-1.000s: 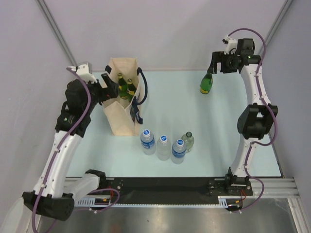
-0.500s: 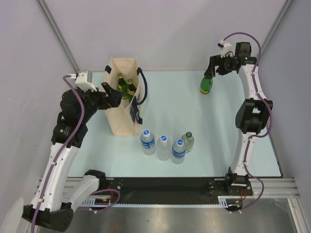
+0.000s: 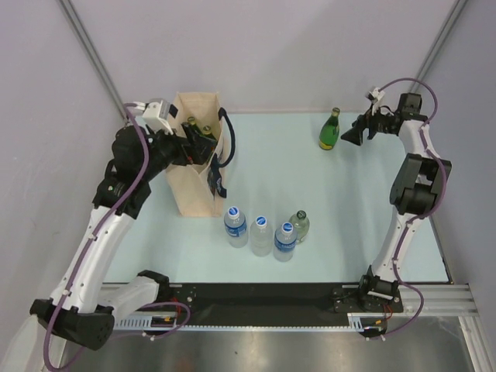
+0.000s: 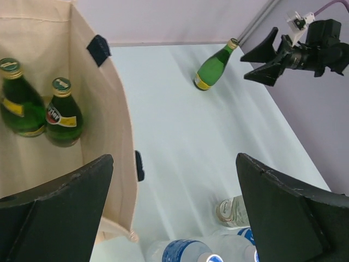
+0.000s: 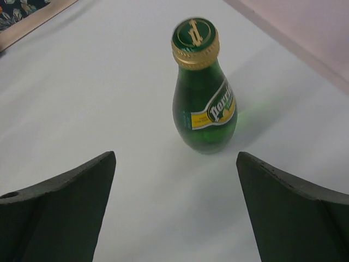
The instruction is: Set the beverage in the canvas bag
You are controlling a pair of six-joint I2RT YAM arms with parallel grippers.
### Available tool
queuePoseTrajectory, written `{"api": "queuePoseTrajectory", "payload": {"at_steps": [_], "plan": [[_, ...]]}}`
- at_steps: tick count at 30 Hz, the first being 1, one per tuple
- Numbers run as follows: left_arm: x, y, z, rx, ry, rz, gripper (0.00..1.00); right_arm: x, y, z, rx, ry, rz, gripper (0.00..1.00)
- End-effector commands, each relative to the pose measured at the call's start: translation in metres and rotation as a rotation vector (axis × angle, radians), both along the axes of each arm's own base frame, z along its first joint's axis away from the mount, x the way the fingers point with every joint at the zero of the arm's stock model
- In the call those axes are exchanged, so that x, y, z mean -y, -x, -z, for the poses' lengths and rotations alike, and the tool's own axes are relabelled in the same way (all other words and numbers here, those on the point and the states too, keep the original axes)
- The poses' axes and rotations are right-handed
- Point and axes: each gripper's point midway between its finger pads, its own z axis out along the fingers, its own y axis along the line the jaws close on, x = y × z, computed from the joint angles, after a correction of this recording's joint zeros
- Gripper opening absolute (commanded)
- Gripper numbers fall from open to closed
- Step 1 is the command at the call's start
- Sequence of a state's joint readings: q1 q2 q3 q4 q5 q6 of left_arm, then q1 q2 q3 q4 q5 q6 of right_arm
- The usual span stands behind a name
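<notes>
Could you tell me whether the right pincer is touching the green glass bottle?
Apart. The right wrist view shows the green glass bottle standing free ahead of the open right pincer, with bare table between them.

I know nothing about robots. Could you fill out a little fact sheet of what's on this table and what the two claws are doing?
Bag: canvas bag upright, far left
In bag: two green bottles
Loose: lone green bottle upright, far right, unheld
Near row: three blue-capped bottles, one clear bottle
Left claw: open, empty, above the bag's edge
Right claw: open, empty, facing lone green bottle
</notes>
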State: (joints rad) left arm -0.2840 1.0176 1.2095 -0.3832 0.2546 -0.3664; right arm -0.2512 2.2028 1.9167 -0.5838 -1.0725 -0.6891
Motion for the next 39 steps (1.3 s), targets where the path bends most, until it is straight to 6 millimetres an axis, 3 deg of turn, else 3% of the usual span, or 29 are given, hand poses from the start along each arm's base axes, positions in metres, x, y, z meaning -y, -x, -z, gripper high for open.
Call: {"api": "queuePoseTrajectory", "payload": {"at_steps": [1,7,12,13,18,28,31,32,35,37,38,39], "plan": [[0.017,-0.003,-0.028,0.072,0.008,0.034,1.0,-0.014,-0.019,-0.016,0.253,0.047,-0.145,1.0],[0.036,-0.01,-0.025,0.052,-0.002,0.062,1.0,-0.017,-0.038,-0.01,0.304,0.014,-0.156,1.0],[0.042,-0.015,-0.03,0.056,-0.004,0.064,1.0,-0.025,-0.061,0.003,0.331,0.005,-0.146,1.0],[0.045,-0.017,-0.028,0.052,-0.012,0.066,1.0,-0.027,-0.065,-0.003,0.326,-0.012,-0.141,1.0],[0.049,-0.022,-0.03,0.047,-0.034,0.059,1.0,-0.039,-0.081,0.006,0.323,-0.033,-0.133,1.0],[0.062,-0.027,-0.027,0.036,-0.062,0.055,1.0,-0.056,-0.079,0.03,0.299,-0.041,-0.176,0.95],[0.069,-0.028,-0.025,0.031,-0.077,0.066,1.0,-0.062,-0.075,0.033,0.3,-0.041,-0.206,0.83],[0.07,-0.029,-0.024,0.029,-0.082,0.067,1.0,-0.065,-0.073,0.032,0.3,-0.043,-0.217,0.7],[0.077,-0.029,-0.024,0.033,-0.094,0.08,1.0,-0.074,-0.061,0.031,0.293,-0.053,-0.265,0.51],[0.082,-0.03,-0.022,0.035,-0.104,0.092,1.0,-0.085,-0.046,0.032,0.302,-0.035,-0.315,0.43],[0.084,-0.03,-0.02,0.032,-0.11,0.094,1.0,-0.089,-0.037,0.036,0.271,-0.033,-0.326,0.32],[0.087,-0.029,-0.018,0.031,-0.117,0.103,1.0,-0.099,-0.031,0.027,0.288,-0.024,-0.351,0.3]]}}
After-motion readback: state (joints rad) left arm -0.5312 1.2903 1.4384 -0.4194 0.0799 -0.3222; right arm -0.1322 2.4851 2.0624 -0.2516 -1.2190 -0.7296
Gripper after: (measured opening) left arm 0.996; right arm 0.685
